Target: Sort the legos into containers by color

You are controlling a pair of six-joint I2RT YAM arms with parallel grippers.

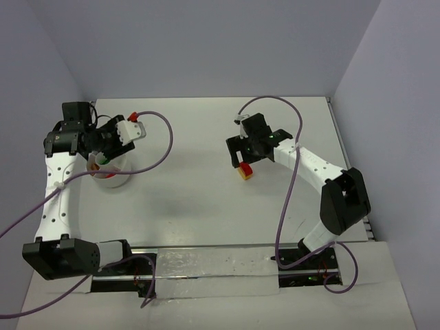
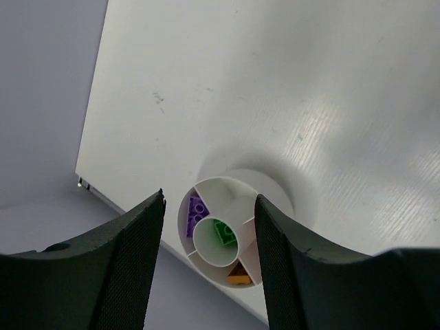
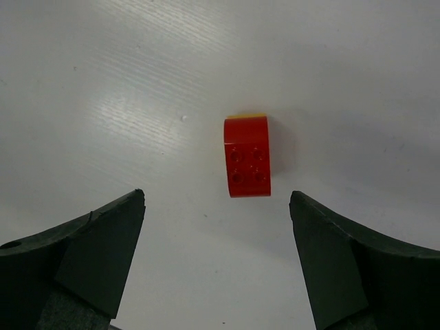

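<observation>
the left arm (image 1: pixel 55 185) and right arm (image 1: pixel 313 165) share one build: smooth white tubular links joined by blocky black joint housings. a thin purple cable (image 1: pixel 168 141) runs along each. a white block (image 1: pixel 134 128) with a red plug sits at the left wrist, and tiny green lights (image 1: pixel 273 139) dot the right one. the left gripper (image 2: pixel 210 199) and right gripper (image 3: pixel 216 199) have dark wedge-shaped fingers (image 2: pixel 134 268), the left pair's inner faces finely cross-hatched.
</observation>
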